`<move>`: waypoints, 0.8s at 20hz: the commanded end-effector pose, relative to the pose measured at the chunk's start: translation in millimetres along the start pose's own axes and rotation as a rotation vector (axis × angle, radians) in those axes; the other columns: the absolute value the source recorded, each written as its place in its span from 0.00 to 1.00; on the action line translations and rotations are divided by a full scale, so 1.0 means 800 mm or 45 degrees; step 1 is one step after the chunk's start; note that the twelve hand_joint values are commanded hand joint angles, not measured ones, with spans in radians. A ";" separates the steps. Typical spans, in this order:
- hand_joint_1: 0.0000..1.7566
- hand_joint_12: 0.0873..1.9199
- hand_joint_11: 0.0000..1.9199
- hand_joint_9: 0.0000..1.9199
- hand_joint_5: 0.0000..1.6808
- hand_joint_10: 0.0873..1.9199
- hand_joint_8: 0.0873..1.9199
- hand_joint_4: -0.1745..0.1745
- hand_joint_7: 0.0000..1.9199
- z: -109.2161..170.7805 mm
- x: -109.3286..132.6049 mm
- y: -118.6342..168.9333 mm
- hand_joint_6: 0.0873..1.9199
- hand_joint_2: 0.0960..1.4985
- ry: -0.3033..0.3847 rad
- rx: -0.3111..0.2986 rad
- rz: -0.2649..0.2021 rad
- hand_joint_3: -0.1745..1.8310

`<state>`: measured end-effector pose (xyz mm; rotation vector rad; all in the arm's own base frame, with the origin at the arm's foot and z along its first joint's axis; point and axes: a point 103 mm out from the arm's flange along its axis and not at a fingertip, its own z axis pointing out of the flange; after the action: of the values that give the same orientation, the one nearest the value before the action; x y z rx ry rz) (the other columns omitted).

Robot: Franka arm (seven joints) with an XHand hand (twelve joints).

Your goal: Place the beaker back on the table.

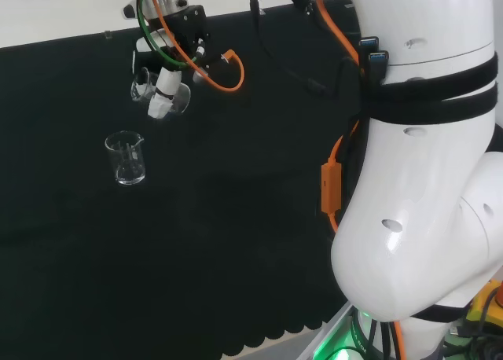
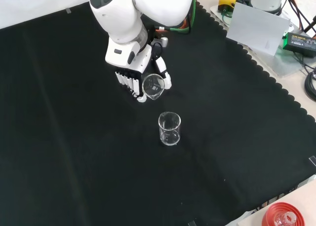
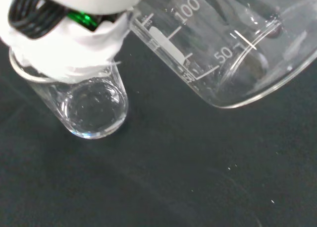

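The hand (image 2: pixel 129 80) hangs above the black cloth, fingers and thumb curled round a clear graduated beaker (image 2: pixel 153 86) that is tilted on its side. In the head view the hand (image 1: pixel 163 89) holds this beaker (image 1: pixel 180 100) up and to the right of a second clear beaker (image 1: pixel 126 157), which stands upright on the cloth. In the front view that standing beaker (image 2: pixel 169 129) is nearer the camera than the hand. The wrist view shows the held beaker (image 3: pixel 223 53) close and large, the standing beaker (image 3: pixel 94 105) below it looking empty, and a white part of the hand (image 3: pixel 69 43).
A red ribbed ring (image 2: pixel 282 217) carrying glassware sits off the cloth's corner at the front view's lower right. A grey box (image 2: pixel 256 28) and cables lie beyond the cloth's scalloped edge (image 2: pixel 276 85). Bare black cloth lies around the standing beaker.
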<state>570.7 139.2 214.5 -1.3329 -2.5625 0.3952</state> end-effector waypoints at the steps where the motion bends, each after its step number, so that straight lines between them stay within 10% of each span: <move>1: 0.66 0.43 0.65 0.86 0.77 0.00 0.01 0.58 0.99 0.004 -0.006 0.002 0.28 0.43 0.039 -0.033 -0.031 0.38; 11: 0.66 0.43 0.64 0.85 0.77 0.00 0.01 0.60 0.99 0.025 -0.008 0.018 0.28 0.43 0.099 -0.066 -0.099 0.38; 16: 0.66 0.43 0.63 0.85 0.77 0.00 0.02 0.60 0.98 0.041 -0.032 0.012 0.28 0.43 0.150 -0.155 -0.020 0.38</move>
<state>579.0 140.5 195.6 -1.2587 -2.5810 0.2542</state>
